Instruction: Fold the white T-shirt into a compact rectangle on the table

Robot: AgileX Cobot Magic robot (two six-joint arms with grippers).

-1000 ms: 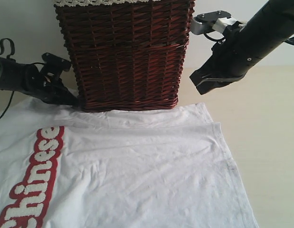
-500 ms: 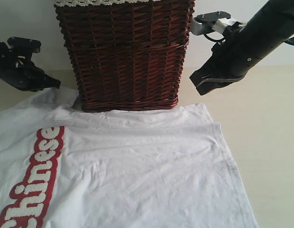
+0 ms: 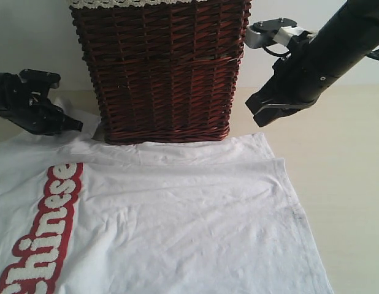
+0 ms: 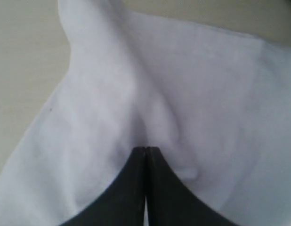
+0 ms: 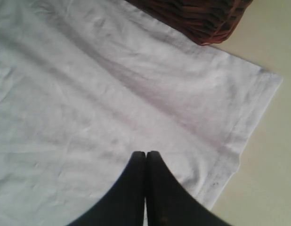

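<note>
The white T-shirt (image 3: 189, 208) lies spread on the table (image 3: 349, 171), its red lettered band (image 3: 48, 226) at the left. My left gripper (image 3: 73, 125) is low at the shirt's far left corner beside the basket. In the left wrist view its jaws (image 4: 145, 149) are pressed together, and a ridge of white cloth (image 4: 155, 113) runs up to their tips, so it looks pinched. My right gripper (image 3: 260, 115) hangs shut and empty in the air, right of the basket and above the shirt's far right corner (image 5: 258, 80); its black tips (image 5: 145, 153) touch each other.
A dark red wicker basket (image 3: 165, 73) with a lace rim stands at the back centre, touching the shirt's far edge; its corner (image 5: 202, 19) shows in the right wrist view. Bare beige table (image 5: 272, 141) lies to the right of the shirt.
My left gripper moved left away from the basket and up, then came down a little. The shirt's far left corner looks pinched beside the basket. The right gripper barely shifted.
</note>
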